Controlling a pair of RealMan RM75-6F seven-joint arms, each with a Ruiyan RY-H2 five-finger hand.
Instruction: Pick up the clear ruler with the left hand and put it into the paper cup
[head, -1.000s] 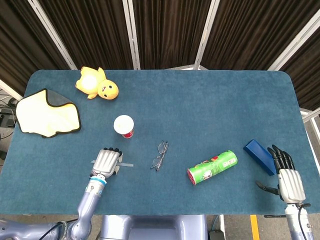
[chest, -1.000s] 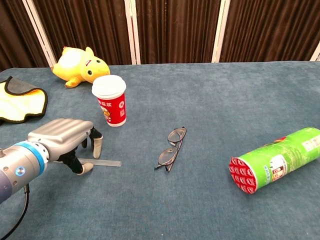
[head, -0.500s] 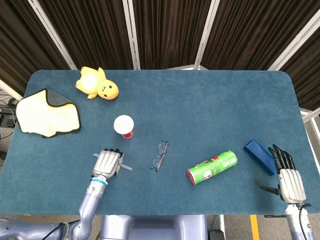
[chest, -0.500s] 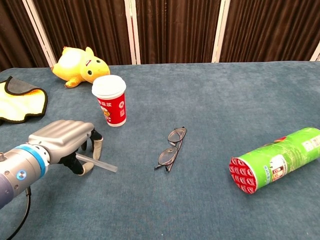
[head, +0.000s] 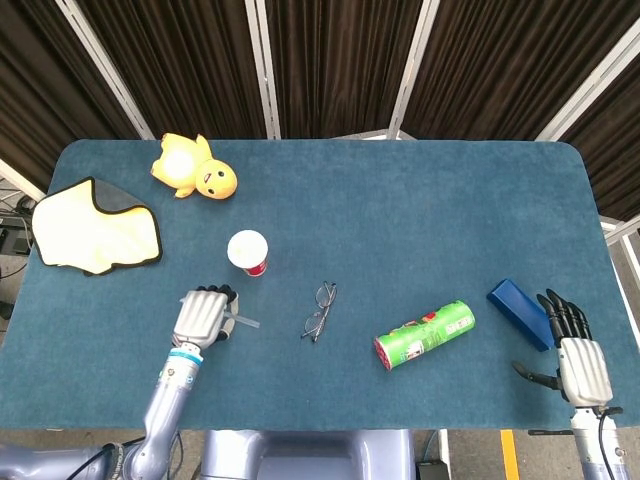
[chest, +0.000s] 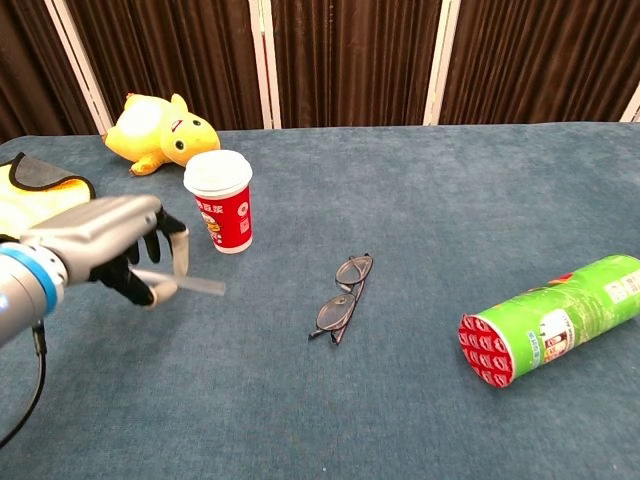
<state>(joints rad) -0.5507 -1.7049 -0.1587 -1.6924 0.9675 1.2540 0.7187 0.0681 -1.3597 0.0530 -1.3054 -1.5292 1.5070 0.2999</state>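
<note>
My left hand grips the clear ruler, lifted off the cloth. One end of the ruler sticks out to the right of the fingers. The red paper cup with a white top stands upright just behind and to the right of that hand. My right hand hovers above the table's right front edge, fingers spread, holding nothing.
Folded glasses lie right of the ruler. A green can lies on its side. A blue box sits by my right hand. A yellow plush duck and a yellow cloth are at the far left.
My left hand has lifted the ruler off the table and carried it up and slightly left, toward the cup. The right hand has not moved.
</note>
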